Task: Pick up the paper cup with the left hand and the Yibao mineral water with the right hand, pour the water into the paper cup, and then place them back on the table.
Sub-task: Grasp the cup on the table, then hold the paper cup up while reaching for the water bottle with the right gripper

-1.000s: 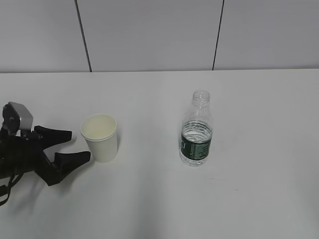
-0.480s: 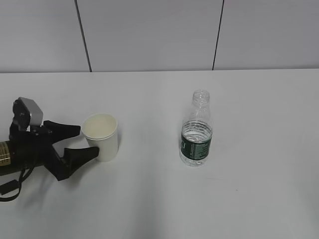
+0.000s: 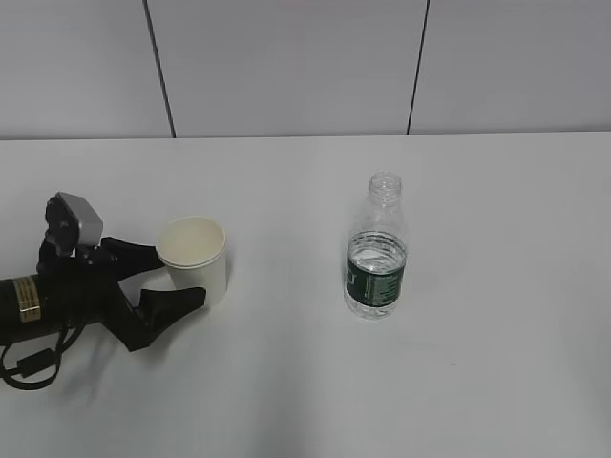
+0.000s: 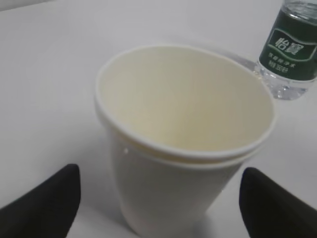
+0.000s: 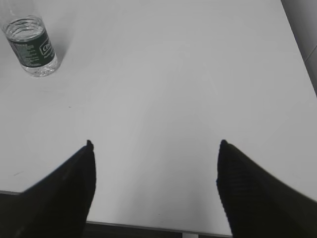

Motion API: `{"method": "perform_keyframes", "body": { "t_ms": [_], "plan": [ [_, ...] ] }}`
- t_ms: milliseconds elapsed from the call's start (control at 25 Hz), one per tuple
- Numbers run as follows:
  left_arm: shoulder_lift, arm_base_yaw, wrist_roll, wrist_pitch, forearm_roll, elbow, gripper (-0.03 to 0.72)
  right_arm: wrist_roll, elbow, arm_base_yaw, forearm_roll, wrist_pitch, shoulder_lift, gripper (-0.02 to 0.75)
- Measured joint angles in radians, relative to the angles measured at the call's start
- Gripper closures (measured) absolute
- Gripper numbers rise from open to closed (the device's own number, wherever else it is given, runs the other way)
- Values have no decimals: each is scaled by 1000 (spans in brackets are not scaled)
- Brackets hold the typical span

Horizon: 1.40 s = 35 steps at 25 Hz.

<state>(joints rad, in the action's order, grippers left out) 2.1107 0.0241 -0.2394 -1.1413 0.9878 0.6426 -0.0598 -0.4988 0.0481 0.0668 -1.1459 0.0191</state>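
Observation:
The white paper cup (image 3: 198, 250) (image 4: 183, 114) stands upright on the table (image 3: 477, 382), left of centre. My left gripper (image 3: 179, 275) (image 4: 158, 173) is open, lying low on the table, with one black finger on each side of the cup's lower wall; a gap shows on both sides in the left wrist view. The Yibao mineral water (image 3: 375, 258) (image 4: 292, 44) (image 5: 32, 47) stands upright and capless to the cup's right, partly filled. My right gripper (image 5: 156, 144) is open over the table's near edge, far from the bottle, and is out of the exterior view.
A grey panelled wall (image 3: 286, 67) runs behind the table. The table's front edge (image 5: 148, 225) lies just under my right gripper's fingers. Only the cup and the bottle stand on the white top.
My left gripper has slid right along the table until its open fingers flank the cup. Cup and bottle have stayed where they were.

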Motion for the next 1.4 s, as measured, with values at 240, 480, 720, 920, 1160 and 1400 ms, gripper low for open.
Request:
{"method": "perform_keyframes", "body": {
  "t_ms": [240,480,720,920,1160,1400],
  "plan": [
    [0,26,0,0,-10,35,94,0,0,0,0,0,0,146],
    [16,55,0,-2,-31,44,94,0,0,0,0,0,0,146],
    [35,75,0,0,-58,44,95,0,0,0,0,0,0,146],
    [36,76,0,-1,-93,50,95,0,0,0,1,0,0,146],
    [36,76,0,-1,-94,51,99,0,0,0,1,0,0,146],
    [36,76,0,-1,-94,51,103,0,0,0,1,0,0,146]
  ]
}}
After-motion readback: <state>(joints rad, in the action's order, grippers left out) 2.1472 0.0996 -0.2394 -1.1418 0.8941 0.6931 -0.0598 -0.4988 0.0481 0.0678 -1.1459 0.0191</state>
